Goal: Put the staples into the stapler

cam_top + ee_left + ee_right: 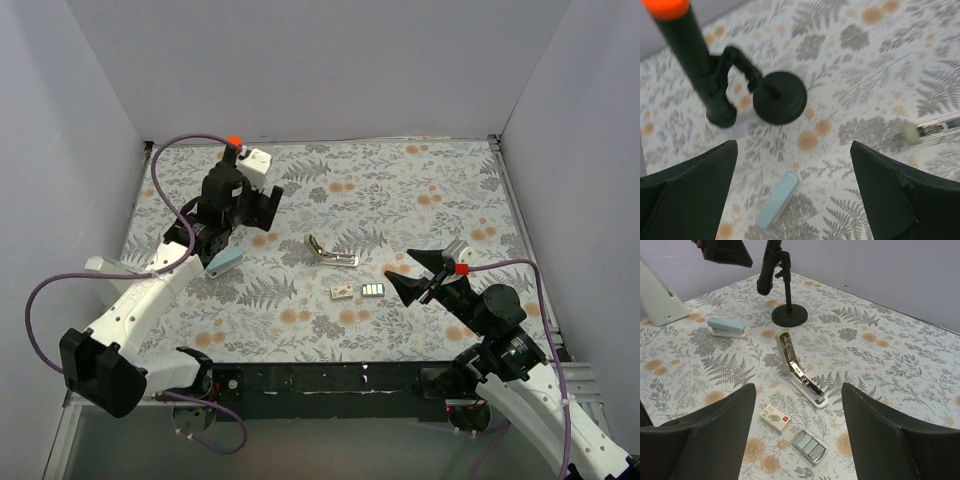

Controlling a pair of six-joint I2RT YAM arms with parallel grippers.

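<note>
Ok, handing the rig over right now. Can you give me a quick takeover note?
Left pincer: open, holding nothing, above the light blue bar, which is not part of the job.
Right pincer: open, holding nothing, just right of the staples.
Stapler: lies mid-mat, hinged open with its metal channel showing.
Staples: loose block on the mat, nearer than the stapler and beside their box.
Done: stapler opened, staples out of the box.
Left: pick up the staples, seat them in the channel, close the stapler.
</note>
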